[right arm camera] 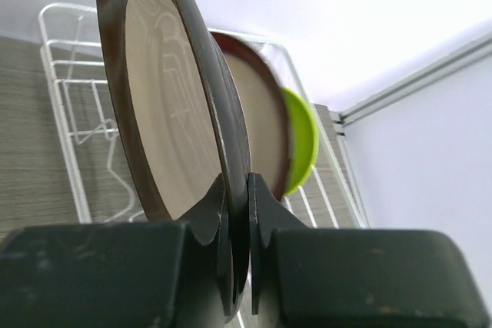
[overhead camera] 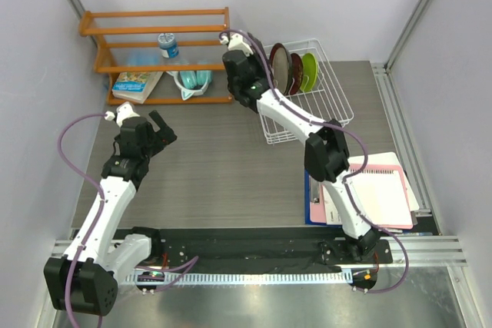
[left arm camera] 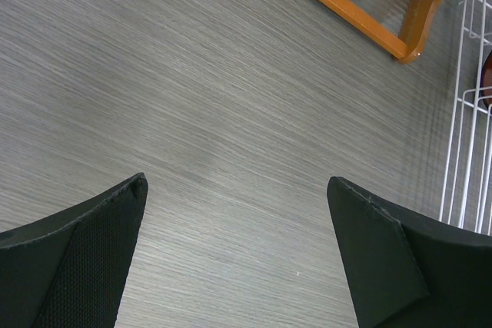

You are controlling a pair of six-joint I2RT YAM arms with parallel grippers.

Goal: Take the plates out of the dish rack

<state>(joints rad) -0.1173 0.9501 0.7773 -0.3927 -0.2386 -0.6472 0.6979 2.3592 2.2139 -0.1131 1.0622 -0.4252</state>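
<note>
The white wire dish rack [overhead camera: 323, 101] stands at the back right with plates upright in it. My right gripper [right arm camera: 237, 180] is shut on the rim of the grey-rimmed plate [right arm camera: 161, 105] with a cream centre, the leftmost one [overhead camera: 279, 65]. Behind it stand a maroon-rimmed plate [right arm camera: 261, 117] and a lime green plate [right arm camera: 302, 140]; in the top view these sit at the maroon one [overhead camera: 296, 73] and the green one [overhead camera: 310, 71]. My left gripper [overhead camera: 163, 130] hangs open over bare table at the left, nothing between its fingers [left arm camera: 92, 251].
An orange wooden shelf [overhead camera: 154, 17] at the back left holds a can [overhead camera: 167, 44], a book [overhead camera: 137, 84] and a teal-and-white object [overhead camera: 194, 81]. Notebooks and a blue clipboard [overhead camera: 377, 197] lie at the right front. The shelf's foot [left arm camera: 415, 28] and the rack's edge [left arm camera: 469, 113] show in the left wrist view.
</note>
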